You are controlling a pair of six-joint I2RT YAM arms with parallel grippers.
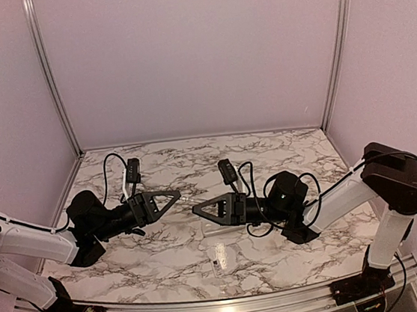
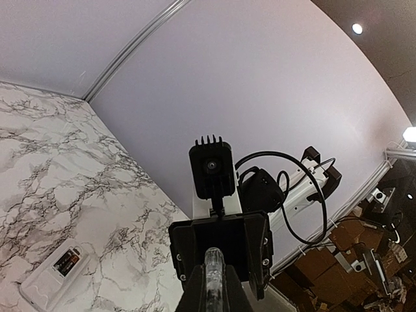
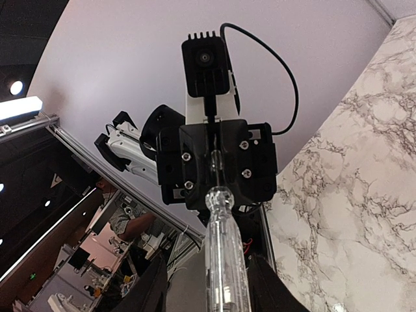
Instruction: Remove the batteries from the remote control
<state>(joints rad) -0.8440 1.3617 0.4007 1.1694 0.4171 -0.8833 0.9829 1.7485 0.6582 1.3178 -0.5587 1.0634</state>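
Note:
The remote control (image 1: pixel 220 258) lies flat on the marble table near the front edge, between the two arms. In the left wrist view it (image 2: pixel 52 276) lies back up at the lower left. The batteries (image 2: pixel 66 262) show as small dark cylinders in its open recess. My left gripper (image 1: pixel 175 195) hovers above the table and points right, with its jaws close together around a clear centre piece (image 2: pixel 216 260). My right gripper (image 1: pixel 197 210) points left, tip to tip with the left one, well above the remote. Its dark fingers stand apart on either side of a clear piece (image 3: pixel 218 260). The left gripper holds the clear piece; the right gripper holds nothing yet.
The marble table (image 1: pixel 291 154) is walled by plain lilac panels at the back and sides, with metal corner rails (image 1: pixel 49 76). Black cables loop over both wrists (image 1: pixel 112 167). The metal front rail (image 1: pixel 226 308) runs just below the remote.

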